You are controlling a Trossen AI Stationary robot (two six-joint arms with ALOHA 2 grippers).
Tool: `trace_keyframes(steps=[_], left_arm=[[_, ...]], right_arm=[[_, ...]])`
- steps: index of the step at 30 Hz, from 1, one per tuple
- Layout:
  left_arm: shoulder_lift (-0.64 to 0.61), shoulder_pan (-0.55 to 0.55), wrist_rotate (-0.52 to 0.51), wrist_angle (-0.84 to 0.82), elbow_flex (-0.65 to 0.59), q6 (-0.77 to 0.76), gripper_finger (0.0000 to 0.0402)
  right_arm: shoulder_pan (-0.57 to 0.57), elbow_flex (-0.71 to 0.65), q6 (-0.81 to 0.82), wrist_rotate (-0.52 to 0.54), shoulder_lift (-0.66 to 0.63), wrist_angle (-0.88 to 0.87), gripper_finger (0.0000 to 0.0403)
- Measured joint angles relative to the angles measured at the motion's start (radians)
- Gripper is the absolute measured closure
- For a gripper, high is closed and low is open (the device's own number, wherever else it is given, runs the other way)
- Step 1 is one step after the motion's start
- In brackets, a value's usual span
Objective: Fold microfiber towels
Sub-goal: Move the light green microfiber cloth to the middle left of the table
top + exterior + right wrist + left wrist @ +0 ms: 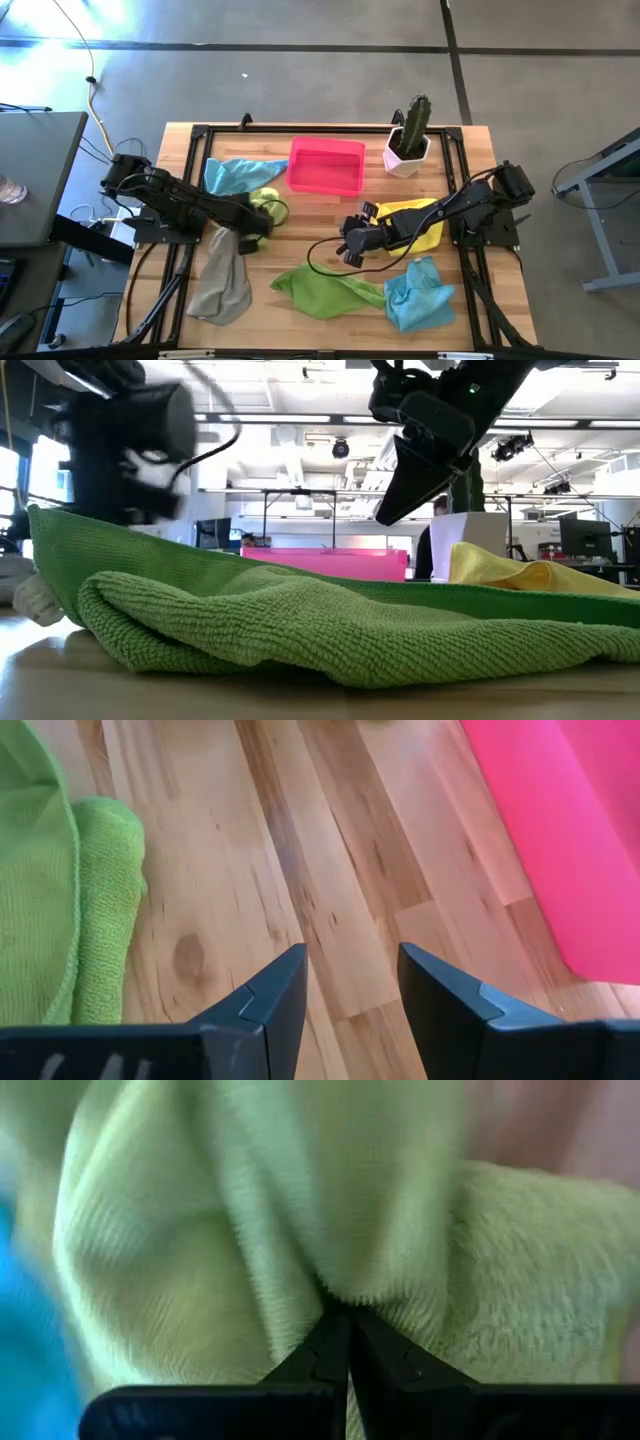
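My left gripper (258,218) (347,1350) is shut on a pale lime green towel (266,201) (250,1210), which is bunched up left of the table's middle. A light blue towel (234,176) lies just beyond it, and a grey towel (221,277) lies nearer the front edge. My right gripper (350,248) (350,990) hangs open over bare wood near the middle, with nothing between its fingers. A brighter green towel (325,291) (300,625) and a second light blue towel (420,297) lie at the front right. A yellow towel (424,222) lies under my right arm. My left gripper pinches a gathered fold of the lime green towel (335,1285) between its two fingertips. The fingers come steeply from above. Wrinkles in the cloth run together at the pinch. The towel is not clear of the table.
A pink tray (327,166) (560,830) stands at the far middle, with a potted cactus (410,140) to its right. Bare wood (300,850) shows between the tray and the green towel. A black frame runs around the table's edges.
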Motion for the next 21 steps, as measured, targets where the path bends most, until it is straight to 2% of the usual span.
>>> trace_keyframes(steps=[6, 10, 16, 19, 21], left_arm=[[0.002, 0.006, -0.078, -0.215, -0.002, -0.111, 0.0401], [-0.012, 0.0, -0.089, -0.201, 0.025, -0.129, 0.0401], [-0.034, -0.052, -0.089, -0.187, 0.168, -0.103, 0.0401], [-0.039, -0.094, -0.079, -0.138, 0.244, -0.098, 0.0401], [-0.041, -0.126, -0.057, -0.034, 0.272, -0.094, 0.0401]], right_arm=[[0.0, 0.0, 0.0, -0.037, 0.0, 0.007, 0.0254], [0.0, 0.0, -0.001, -0.096, 0.0, 0.049, 0.0254], [0.0, 0.0, 0.0, -0.13, 0.0, 0.094, 0.0254], [0.0, 0.0, 0.024, -0.161, 0.0, 0.101, 0.0254], [0.0, 0.0, 0.046, -0.187, 0.0, 0.098, 0.0254]])
